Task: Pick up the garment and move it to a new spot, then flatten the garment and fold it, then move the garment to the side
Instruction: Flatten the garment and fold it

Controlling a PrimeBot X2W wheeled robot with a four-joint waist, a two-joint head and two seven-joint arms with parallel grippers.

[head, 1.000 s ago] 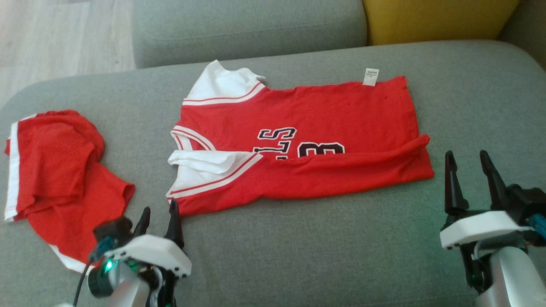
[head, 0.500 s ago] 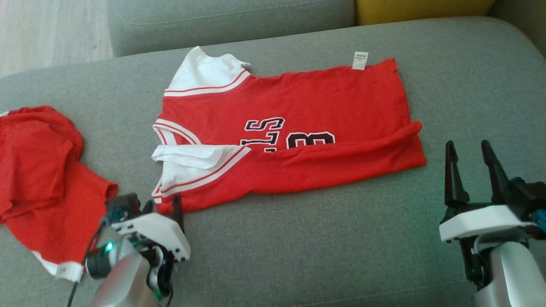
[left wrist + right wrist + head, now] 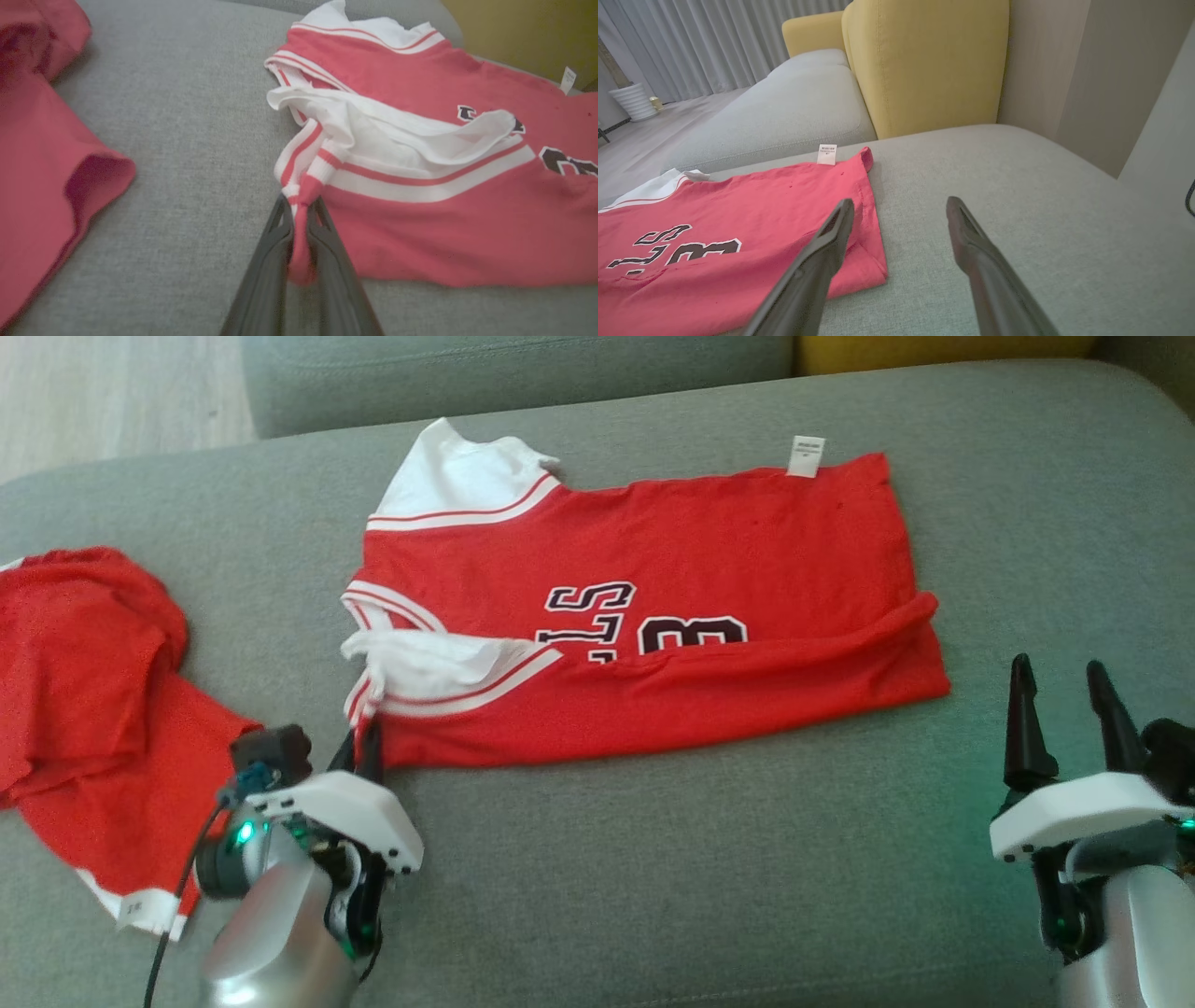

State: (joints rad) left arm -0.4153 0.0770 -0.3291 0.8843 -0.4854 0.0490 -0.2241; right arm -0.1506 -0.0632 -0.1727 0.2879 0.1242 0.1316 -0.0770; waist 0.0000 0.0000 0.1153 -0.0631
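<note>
Red jersey (image 3: 672,537): black letters "LS", half-hidden numeral, 3 or 8; tag (image 3: 807,455) illegible.

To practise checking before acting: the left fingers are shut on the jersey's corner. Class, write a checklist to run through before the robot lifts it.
1. Left fingers shut on the jersey: ok, its striped sleeve corner is pinched between them.
2. All layers caught in that pinch: cannot tell.
3. Right fingers holding the far end: not ok, they are open beside the jersey and apart from it.
4. Jersey lying flat: not ok, the near edge is folded over the print and the sleeve is bunched.
5. Other garment clear of the jersey: ok, bare sofa lies between them.
</note>
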